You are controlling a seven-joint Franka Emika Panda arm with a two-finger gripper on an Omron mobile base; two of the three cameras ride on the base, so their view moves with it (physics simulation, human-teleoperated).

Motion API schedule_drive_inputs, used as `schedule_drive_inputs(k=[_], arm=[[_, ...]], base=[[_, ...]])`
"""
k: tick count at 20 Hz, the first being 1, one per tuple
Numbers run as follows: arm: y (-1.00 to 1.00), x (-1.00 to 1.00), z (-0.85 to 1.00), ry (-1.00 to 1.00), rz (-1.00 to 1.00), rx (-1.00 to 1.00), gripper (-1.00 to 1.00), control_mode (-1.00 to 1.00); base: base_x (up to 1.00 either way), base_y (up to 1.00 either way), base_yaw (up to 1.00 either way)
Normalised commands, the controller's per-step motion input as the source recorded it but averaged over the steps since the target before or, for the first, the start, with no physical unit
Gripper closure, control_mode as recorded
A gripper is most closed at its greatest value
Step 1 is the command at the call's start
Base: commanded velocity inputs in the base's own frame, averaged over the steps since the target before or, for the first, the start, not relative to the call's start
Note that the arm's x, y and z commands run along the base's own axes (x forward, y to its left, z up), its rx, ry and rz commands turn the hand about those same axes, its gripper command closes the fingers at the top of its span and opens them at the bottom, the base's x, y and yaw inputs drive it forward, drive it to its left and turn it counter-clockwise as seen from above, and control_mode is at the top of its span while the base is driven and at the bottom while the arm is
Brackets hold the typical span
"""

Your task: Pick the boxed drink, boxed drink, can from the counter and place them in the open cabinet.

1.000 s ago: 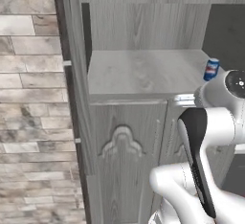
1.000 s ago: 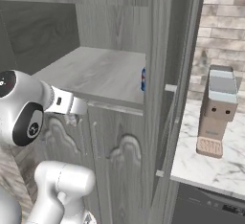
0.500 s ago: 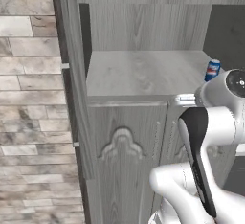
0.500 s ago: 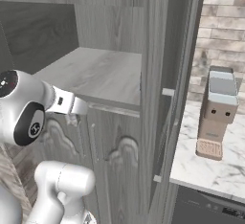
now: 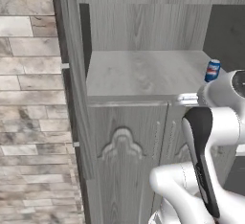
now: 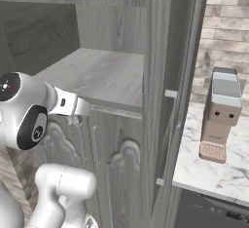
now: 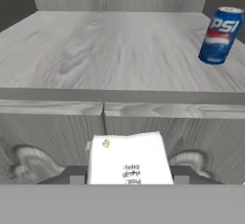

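Note:
In the hand view my gripper (image 7: 129,175) is shut on a boxed drink (image 7: 129,158), a white carton with small print, held just in front of and below the front edge of the open cabinet (image 7: 110,46). The shelf niche (image 5: 143,72) is a grey wood-grain board above two ornate doors (image 5: 122,161). The blue can (image 7: 220,35) stands upright on that shelf at its right side, also seen as the can (image 5: 212,70) beside my wrist. From the right base view the shelf (image 6: 102,73) lies just past my forearm. The counter is at the right of that view.
A brick wall (image 5: 28,98) borders the cabinet on the left. To the right, past the cabinet's side post (image 6: 165,95), a coffee machine (image 6: 221,115) stands on a marble worktop (image 6: 214,173). Most of the shelf left of the can is bare.
Both base views have shifted slightly, so the base has drifted; the can has slipped behind the cabinet post in the right base view. My grip on the carton is unchanged.

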Motion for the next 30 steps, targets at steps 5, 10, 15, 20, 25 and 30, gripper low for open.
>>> schedule_drive_inputs(k=[5, 10, 15, 20, 25, 30], arm=[[0.00, 0.00, 0.14, -0.09, 0.03, 0.00, 1.00, -1.00], [0.00, 0.11, 0.25, -0.02, 0.00, 0.00, 1.00, -1.00], [0.00, 0.25, 0.39, 0.00, 0.00, 0.00, 1.00, -1.00], [-0.02, 0.25, 0.35, 0.00, 0.00, 0.00, 1.00, -1.00], [-0.08, 0.26, 0.14, -0.02, 0.00, 0.00, 1.00, -1.00], [-0.18, 0.34, -0.01, -0.02, 0.00, -0.03, 1.00, -1.00]], base=[[0.00, 0.00, 0.00], [0.00, 0.00, 0.00], [0.00, 0.00, 0.00], [0.00, 0.00, 0.00], [0.00, 0.00, 0.00], [0.00, 0.00, 0.00]])
